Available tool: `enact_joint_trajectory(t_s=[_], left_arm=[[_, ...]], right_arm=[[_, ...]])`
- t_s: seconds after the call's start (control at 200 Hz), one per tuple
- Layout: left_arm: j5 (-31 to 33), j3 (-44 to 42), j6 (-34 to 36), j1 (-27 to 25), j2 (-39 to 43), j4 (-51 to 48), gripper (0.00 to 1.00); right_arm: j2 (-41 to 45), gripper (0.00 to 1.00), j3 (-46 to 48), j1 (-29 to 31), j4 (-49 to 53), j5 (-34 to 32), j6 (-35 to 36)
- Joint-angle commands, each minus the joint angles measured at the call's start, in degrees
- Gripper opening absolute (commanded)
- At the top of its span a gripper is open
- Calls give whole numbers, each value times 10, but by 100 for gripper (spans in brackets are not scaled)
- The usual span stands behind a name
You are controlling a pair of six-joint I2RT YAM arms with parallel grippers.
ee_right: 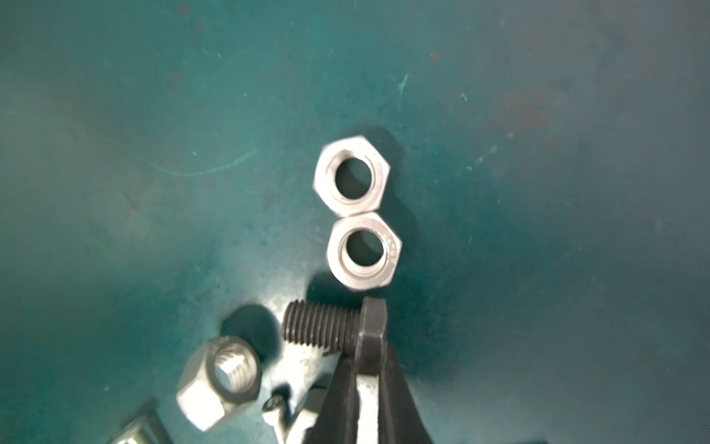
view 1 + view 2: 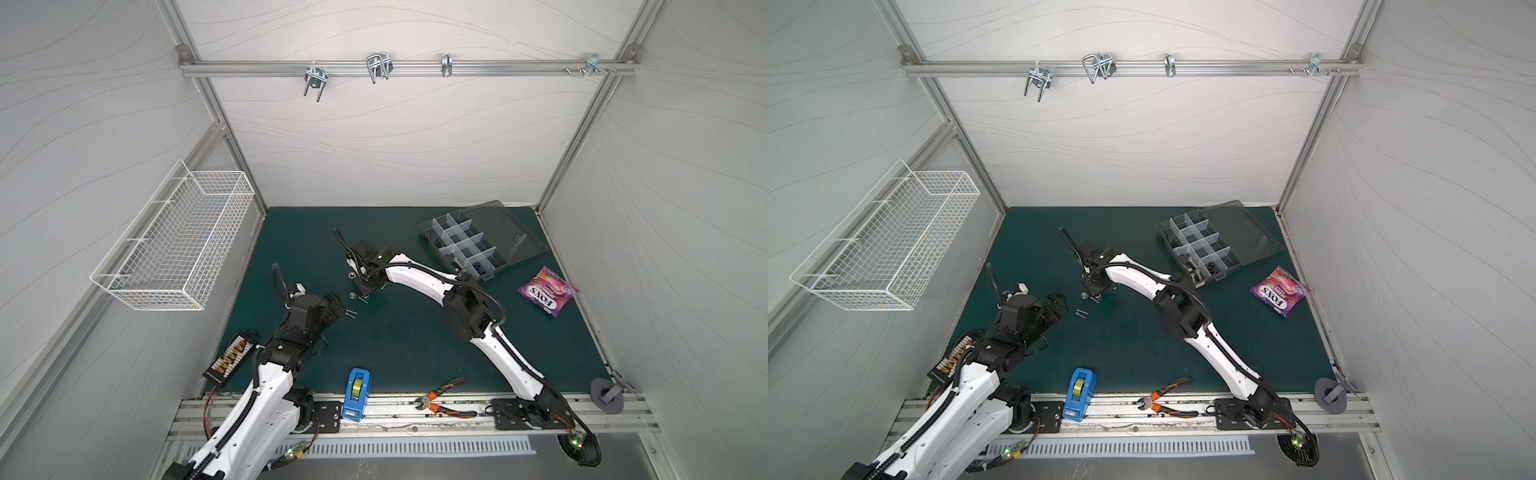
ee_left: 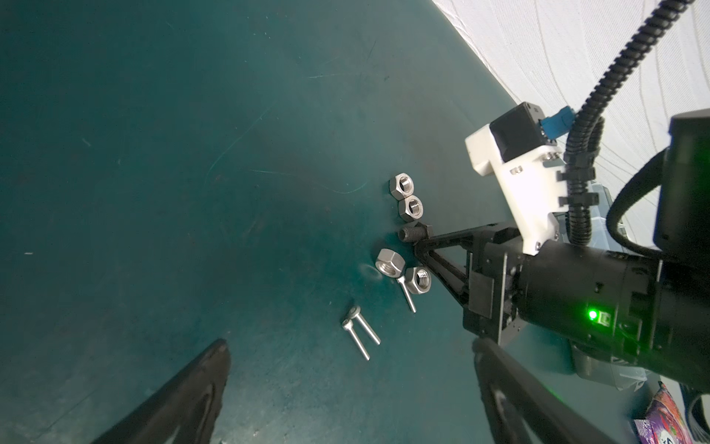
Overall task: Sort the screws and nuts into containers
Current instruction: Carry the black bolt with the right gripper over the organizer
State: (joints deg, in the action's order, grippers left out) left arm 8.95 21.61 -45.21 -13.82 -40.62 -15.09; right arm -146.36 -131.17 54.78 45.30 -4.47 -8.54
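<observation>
You've got the green mat (image 2: pixel 395 353) with the organizer box (image 2: pixel 462 240) at its far right corner, smoky lid (image 2: pixel 509 232) laid open. In both top views a few compartments (image 2: pixel 1202 249) at the box's near end hold dark and silver hardware (image 2: pixel 1192 266), too small to tell which type.

The right arm (image 2: pixel 419 276) reaches across the middle, passing close by the box. The left arm (image 2: pixel 266 399) sits lower left, pointed at the same spot.

Your left gripper (image 3: pixel 347 344) has its fingers spread wide, near a pair of thin screws (image 3: pixel 361 334).

Your right gripper (image 1: pixel 369 357) is pinched onto the hex head of the black bolt (image 1: pixel 322 326), threads sticking out sideways. Can't tell if the bolt is off the mat.

The loose pile is mid-mat, between the two grippers:
- Two silver nuts (image 1: pixel 351 175) lie flat and touching, just beside the bolt's head.
- The other two nuts (image 3: pixel 390 262) are on the bolt's far side, at least one tipped up.
- One thin screw (image 3: pixel 408 296) lies with its head between those two.
- The pair lies side by side, heads together, nearest your left gripper.
</observation>
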Motion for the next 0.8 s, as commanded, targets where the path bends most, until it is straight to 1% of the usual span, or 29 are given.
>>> enact_joint_trajectory(t_s=[0.0, 0.205, 0.79], left_arm=[[2, 11, -5, -1, -2, 16, 100], [0, 12, -4, -1, -5, 18, 100], [2, 11, -3, -1, -5, 17, 100]], right_arm=[[33, 5, 10, 2, 10, -6, 6], [50, 0, 26, -2, 3, -6, 3], [125, 0, 92, -41, -29, 0, -18]])
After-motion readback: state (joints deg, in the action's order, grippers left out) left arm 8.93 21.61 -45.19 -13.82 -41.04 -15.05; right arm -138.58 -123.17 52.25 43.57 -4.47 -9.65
